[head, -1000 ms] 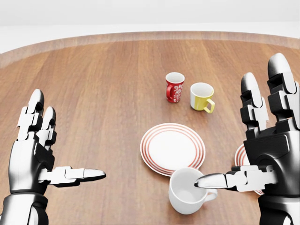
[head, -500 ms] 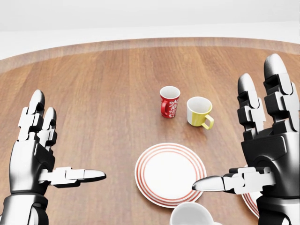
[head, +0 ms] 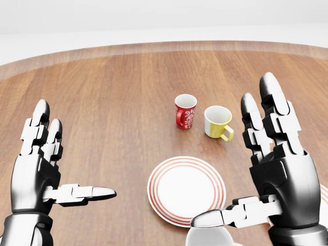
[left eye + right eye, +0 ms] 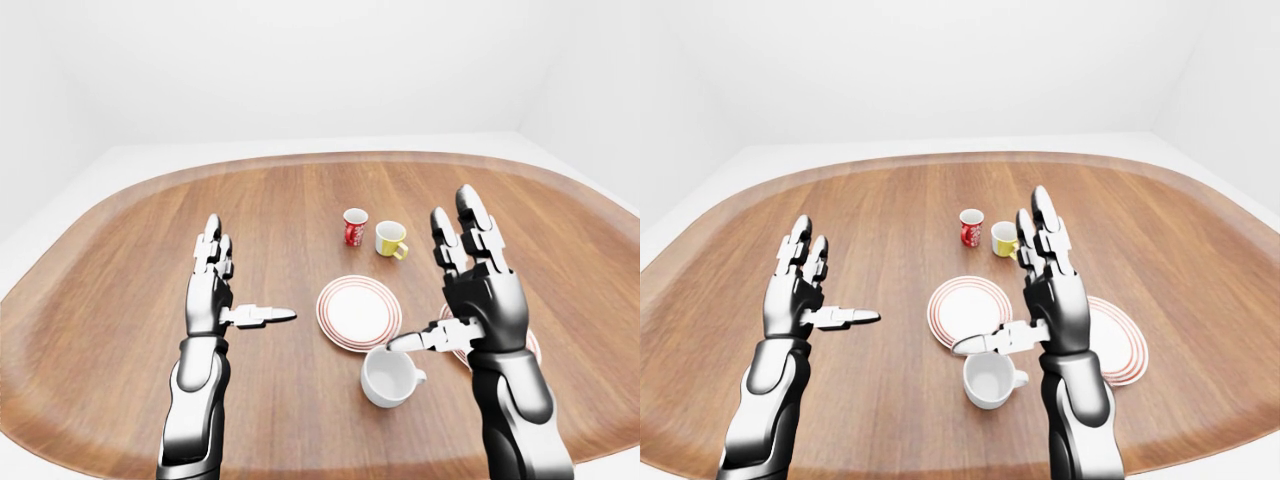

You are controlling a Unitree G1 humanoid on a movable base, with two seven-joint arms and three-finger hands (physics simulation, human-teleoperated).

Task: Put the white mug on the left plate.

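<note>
My right hand [image 4: 478, 290] is spread wide, fingers pointing up and thumb stretched toward the left of the view, its tip just above the rim of the white mug [image 4: 388, 378]; nothing is gripped. The mug stands upright on the bare wood near the table's [image 4: 120, 260] near edge, mouth up, handle turned to the right, just below the left plate [image 4: 359, 312] and not on it. That plate, white with red rings, lies flat a little toward the table's middle, and I see nothing on it. A second ringed plate [image 4: 1120, 345] sits to its right, partly hidden behind my right wrist in the left-eye view. Further toward the far edge, the red patterned mug [image 3: 185, 111] and the yellow mug [image 3: 218, 122] stand side by side, close together but apart, both upright. My left hand [image 4: 213, 290] is also wide open and holds nothing, fingers up, thumb pointing right, hovering over the wood well left of the plates.
</note>
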